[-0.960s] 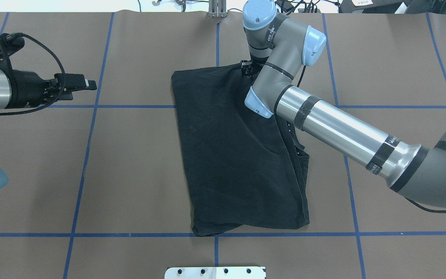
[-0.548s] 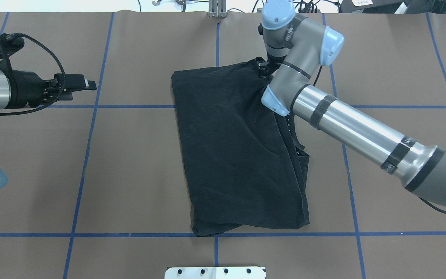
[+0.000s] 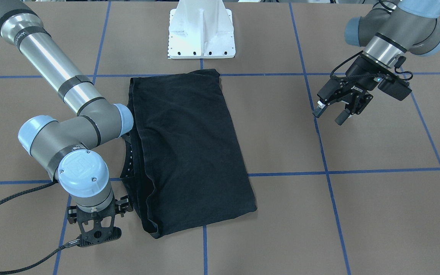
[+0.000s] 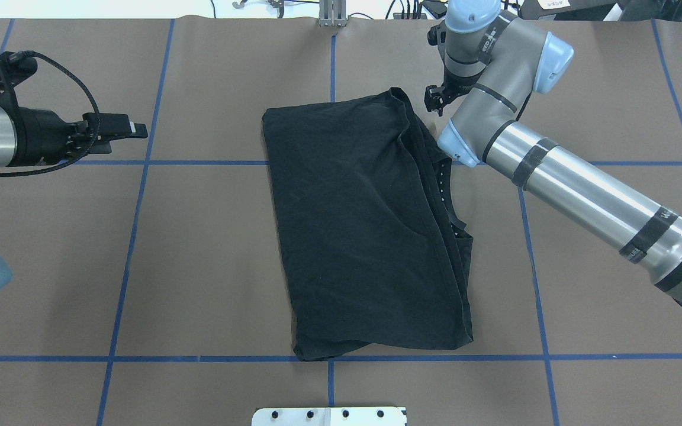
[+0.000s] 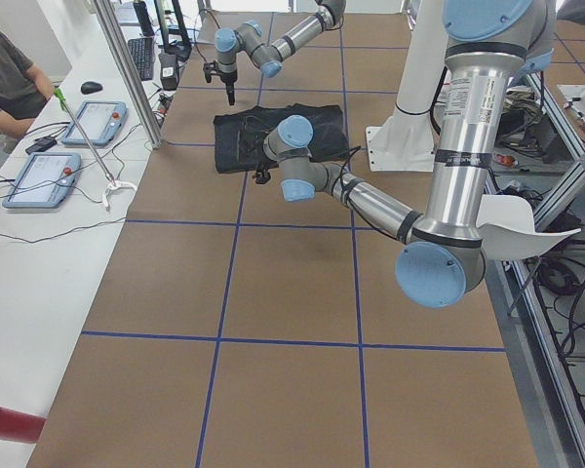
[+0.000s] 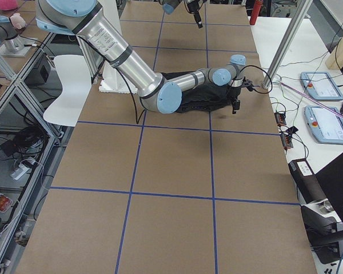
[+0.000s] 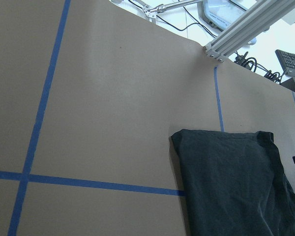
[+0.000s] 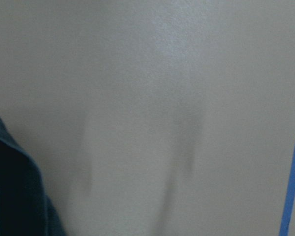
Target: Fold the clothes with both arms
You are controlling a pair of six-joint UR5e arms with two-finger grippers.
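The black T-shirt (image 4: 364, 231) lies folded into a long rectangle in the middle of the table, also seen in the front view (image 3: 185, 145); its print is hidden. My right gripper (image 4: 434, 100) hovers just right of the shirt's far right corner, apart from the cloth, and looks open with nothing held. In its wrist view only bare table and a dark shirt edge (image 8: 10, 187) show. My left gripper (image 3: 329, 116) stands open and empty far to the left, well away from the shirt (image 7: 236, 182).
A white bolted pedestal (image 3: 201, 34) stands at the robot's edge of the table. Blue tape lines (image 4: 134, 236) grid the brown surface. In the left side view a person (image 5: 10, 78) sits at a side bench with tablets (image 5: 39, 175) lying on it.
My right arm swung right and off the shirt's far right corner; that corner now lies on the pile. The left arm stayed put.
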